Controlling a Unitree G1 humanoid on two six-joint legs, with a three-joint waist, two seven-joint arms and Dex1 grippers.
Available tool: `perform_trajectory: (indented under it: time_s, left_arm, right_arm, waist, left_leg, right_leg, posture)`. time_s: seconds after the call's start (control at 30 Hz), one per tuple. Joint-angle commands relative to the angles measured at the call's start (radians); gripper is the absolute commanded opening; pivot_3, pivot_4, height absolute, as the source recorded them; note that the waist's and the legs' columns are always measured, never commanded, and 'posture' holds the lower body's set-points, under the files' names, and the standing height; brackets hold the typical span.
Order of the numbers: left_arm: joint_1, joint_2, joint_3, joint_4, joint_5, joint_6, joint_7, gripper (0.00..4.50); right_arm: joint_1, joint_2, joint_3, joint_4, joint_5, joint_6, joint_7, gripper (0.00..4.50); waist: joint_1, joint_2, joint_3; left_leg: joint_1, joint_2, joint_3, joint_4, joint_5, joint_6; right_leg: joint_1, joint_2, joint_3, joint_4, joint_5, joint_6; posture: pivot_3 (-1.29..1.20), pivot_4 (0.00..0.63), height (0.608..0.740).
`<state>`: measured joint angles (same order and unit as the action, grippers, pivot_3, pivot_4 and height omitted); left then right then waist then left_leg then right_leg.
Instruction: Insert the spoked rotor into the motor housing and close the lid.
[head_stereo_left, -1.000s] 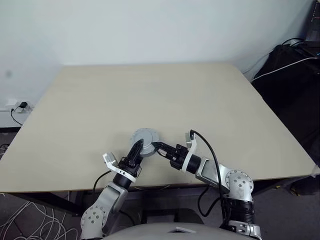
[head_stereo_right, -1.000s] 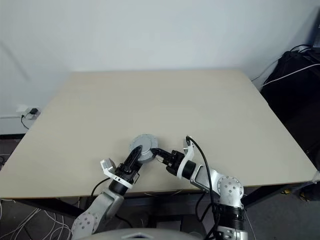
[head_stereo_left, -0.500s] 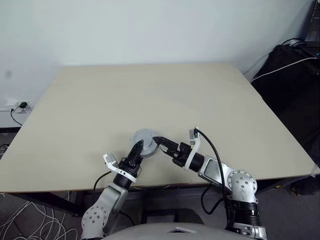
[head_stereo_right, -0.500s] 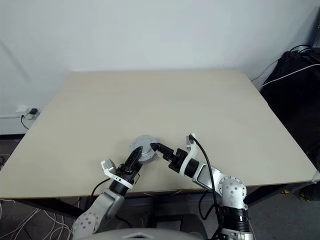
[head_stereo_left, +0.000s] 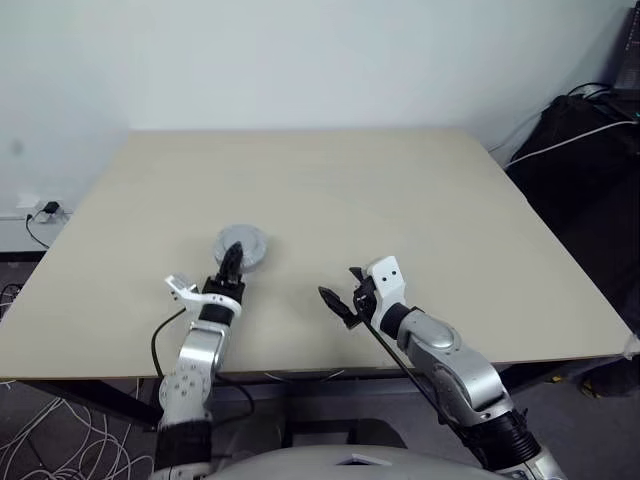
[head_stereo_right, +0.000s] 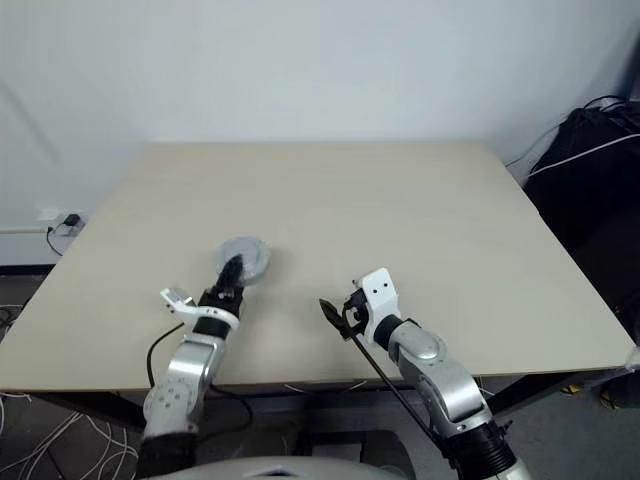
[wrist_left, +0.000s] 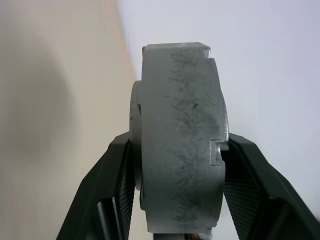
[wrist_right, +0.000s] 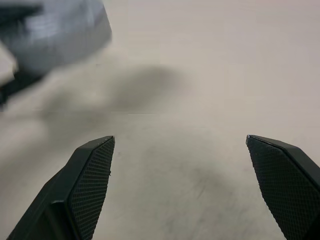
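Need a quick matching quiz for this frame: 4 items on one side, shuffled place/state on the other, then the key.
Items:
1. left gripper
2. right gripper
3. grey motor assembly
4. black cables

States or places:
A. open, holding nothing, over bare table
B. clamped edge-on between two black fingers
C. off the table, at its far right corner
D. shut on the grey round part

Pairs: 1-D, 2-A, 3-B, 4-C
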<state>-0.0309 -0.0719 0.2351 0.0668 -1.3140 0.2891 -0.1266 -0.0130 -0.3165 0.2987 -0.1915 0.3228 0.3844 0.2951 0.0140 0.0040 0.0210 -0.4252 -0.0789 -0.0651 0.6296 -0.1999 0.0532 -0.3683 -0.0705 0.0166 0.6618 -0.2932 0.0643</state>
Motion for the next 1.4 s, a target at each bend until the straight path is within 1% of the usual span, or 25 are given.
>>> perform_trajectory:
  time_s: [0.03,0.23,0.3,0.43,0.57,0.77,0.97,1.17,1.2,1.4]
  left_arm:
    - [-0.14,-0.016,0.059,0.084,0.048,-0.042,0.024,2.08]
    - [-0.363,0.026,0.157,0.355,0.134,-0.045,0.048,2.08]
    - [-0.422,0.04,0.183,0.438,0.16,-0.043,0.041,2.08]
    - [-0.534,0.068,0.232,0.604,0.219,-0.059,0.02,2.08]
    - [-0.63,0.096,0.278,0.754,0.273,-0.083,-0.005,2.08]
    - [-0.727,0.138,0.332,0.93,0.35,-0.113,-0.01,2.08]
    - [-0.761,0.152,0.372,1.024,0.411,-0.12,0.045,2.08]
    - [-0.761,0.146,0.408,1.038,0.436,-0.121,0.061,4.14]
    - [-0.76,0.145,0.413,1.037,0.437,-0.122,0.063,4.43]
    - [-0.734,0.125,0.433,0.974,0.442,-0.1,0.097,4.47]
  right_arm:
    - [0.0,0.016,-0.02,0.023,-0.046,-0.076,0.023,4.5]
    - [0.023,0.031,-0.038,0.032,-0.068,-0.096,0.059,4.5]
    - [0.034,0.038,-0.045,0.025,-0.067,-0.094,0.069,4.5]
    - [0.047,0.051,-0.054,0.019,-0.078,-0.092,0.071,4.5]
    - [0.055,0.061,-0.062,0.011,-0.087,-0.087,0.073,4.5]
    - [0.057,0.065,-0.069,0.007,-0.094,-0.079,0.075,4.5]
    - [0.057,0.075,-0.072,0.008,-0.099,-0.069,0.076,4.5]
    - [0.055,0.084,-0.071,0.005,-0.103,-0.057,0.082,4.5]
    - [0.055,0.084,-0.071,0.005,-0.103,-0.054,0.083,4.5]
    - [0.055,0.088,-0.077,0.002,-0.102,-0.043,0.084,4.5]
  waist:
    - [0.006,-0.003,0.001]
    - [0.024,-0.01,0.004]
    - [0.024,-0.01,0.004]
    - [0.022,-0.011,0.005]
    - [0.02,-0.011,0.005]
    - [0.014,-0.011,0.005]
    - [0.013,-0.012,0.005]
    - [0.009,-0.012,0.004]
    - [0.009,-0.012,0.003]
    - [0.002,-0.012,0.002]
  left_leg:
    - [0.0,0.0,0.0,0.0,0.0,0.0]
    - [0.0,0.0,0.0,0.002,0.003,0.002]
    - [0.0,0.0,0.0,0.002,0.004,0.001]
    - [0.0,0.0,0.0,0.002,0.005,0.001]
    - [0.0,0.001,0.0,0.001,0.005,0.0]
    - [-0.001,0.001,0.0,0.001,0.005,0.0]
    - [-0.001,0.001,0.0,0.001,0.005,0.0]
    - [0.0,0.001,0.0,0.001,0.005,0.0]
    - [0.0,0.001,0.0,0.001,0.005,0.0]
    - [0.001,0.001,-0.001,0.001,0.005,-0.001]
  right_leg:
    - [0.0,0.0,0.0,0.0,0.001,0.0]
    - [0.001,0.001,0.001,-0.001,0.005,0.003]
    - [0.001,0.002,0.001,-0.001,0.007,0.003]
    - [0.0,0.003,0.001,-0.001,0.011,0.009]
    - [0.0,0.003,0.001,0.0,0.011,0.009]
    - [-0.001,0.003,0.002,0.0,0.011,0.01]
    - [-0.002,0.002,0.002,0.001,0.012,0.01]
    - [-0.002,0.002,0.002,0.001,0.014,0.009]
    - [-0.002,0.002,0.002,0.002,0.014,0.009]
    - [-0.002,0.001,0.002,0.003,0.015,0.008]
  posture:
    - [0.0,0.0,0.74]
    - [0.0,0.0,0.74]
    - [0.0,0.0,0.74]
    - [0.0,0.0,0.74]
    - [0.0,0.0,0.74]
    - [0.0,0.0,0.74]
    - [0.0,0.0,0.74]
    - [0.0,0.0,0.74]
    - [0.0,0.0,0.74]
    - [0.0,0.0,0.74]
